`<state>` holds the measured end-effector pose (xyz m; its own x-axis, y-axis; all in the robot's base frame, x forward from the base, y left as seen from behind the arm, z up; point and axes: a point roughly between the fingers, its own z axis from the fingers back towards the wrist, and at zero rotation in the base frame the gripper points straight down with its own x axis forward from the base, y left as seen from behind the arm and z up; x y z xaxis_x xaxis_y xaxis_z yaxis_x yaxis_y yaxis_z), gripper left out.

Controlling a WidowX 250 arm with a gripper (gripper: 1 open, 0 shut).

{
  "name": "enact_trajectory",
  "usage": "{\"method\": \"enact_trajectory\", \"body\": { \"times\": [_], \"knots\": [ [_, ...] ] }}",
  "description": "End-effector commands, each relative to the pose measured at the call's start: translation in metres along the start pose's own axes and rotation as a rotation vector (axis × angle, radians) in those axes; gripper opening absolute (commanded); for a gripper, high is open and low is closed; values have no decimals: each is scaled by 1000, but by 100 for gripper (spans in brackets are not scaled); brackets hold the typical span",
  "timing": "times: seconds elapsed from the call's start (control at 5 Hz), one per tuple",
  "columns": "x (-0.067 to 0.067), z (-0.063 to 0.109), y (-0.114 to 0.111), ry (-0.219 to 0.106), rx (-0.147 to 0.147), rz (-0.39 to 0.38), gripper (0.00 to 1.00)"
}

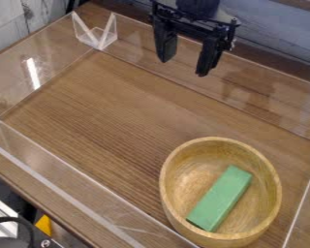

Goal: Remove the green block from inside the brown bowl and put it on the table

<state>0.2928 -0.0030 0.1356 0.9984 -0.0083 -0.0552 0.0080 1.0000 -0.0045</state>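
Nearest to us, at the lower right, we find the brown bowl resting on the table, close to the low clear plastic wall that borders the front edge. The green block lies flat inside the bowl, diagonally across the bottom with its ends toward opposite sides. The broad middle of the tabletop is bare wood grain, so we have ample room to set the block down later. Farther back, near the top of the view, the gripper hangs above the table, pointing down, its fingers spread wide and grasping nothing. It stands well apart from the bowl, so we regard the approach as not yet begun. A small clear plastic piece stands at the far left corner.
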Motion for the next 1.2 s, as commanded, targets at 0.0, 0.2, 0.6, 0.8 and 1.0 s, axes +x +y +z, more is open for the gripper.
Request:
{"method": "enact_trajectory", "body": {
  "times": [0.0, 0.2, 0.6, 0.8, 1.0],
  "knots": [
    [3, -11, -15, 7, -2, -20, 100],
    [-11, -33, -53, 42, -19, -48, 100],
    [-67, -39, -112, -8, -51, -25, 100],
    [-63, -47, -93, -53, -61, -137, 100],
    [-56, -60, -84, -69, -68, -232, 100]
  ]
}}
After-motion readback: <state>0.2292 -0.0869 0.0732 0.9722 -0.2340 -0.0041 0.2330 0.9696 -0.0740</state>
